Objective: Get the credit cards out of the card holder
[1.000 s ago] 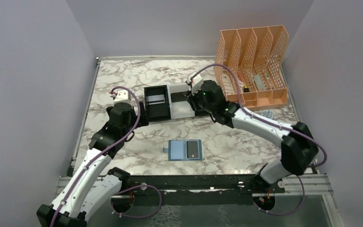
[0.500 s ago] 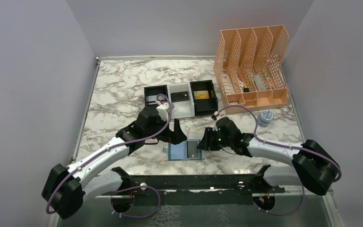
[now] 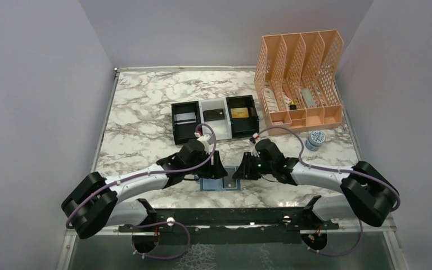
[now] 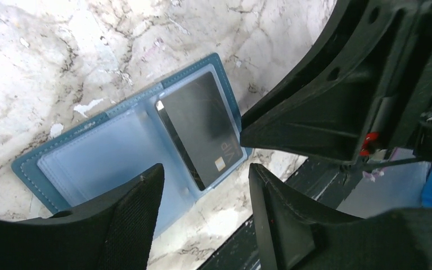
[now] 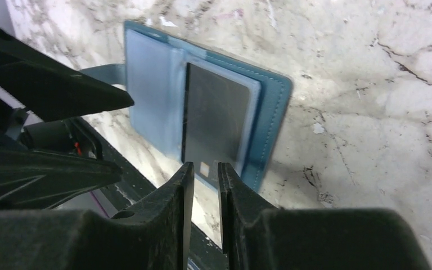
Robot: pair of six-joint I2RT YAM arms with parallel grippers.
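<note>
The blue card holder [image 3: 212, 185] lies open near the table's front edge. It also shows in the left wrist view [image 4: 104, 160] and the right wrist view [image 5: 149, 93]. A black credit card [image 4: 202, 126] sits in its right panel [image 5: 214, 115]; the left panel looks empty. My left gripper [image 3: 216, 167] hovers over the holder's left half, open wide and empty [image 4: 205, 171]. My right gripper [image 3: 239, 171] is at the card's near end [image 5: 204, 167], its jaws a narrow gap apart with nothing between them.
A black-and-white three-compartment tray [image 3: 202, 130] stands behind, holding a silvery card [image 3: 184, 117], a black card [image 3: 214, 114] and a gold card [image 3: 239, 113]. A peach mesh file organiser [image 3: 301, 73] stands at the back right, a small round container [image 3: 316, 138] beside it.
Both arms have come back from the tray to the card holder. In the last half second both grippers closed in over the holder.
</note>
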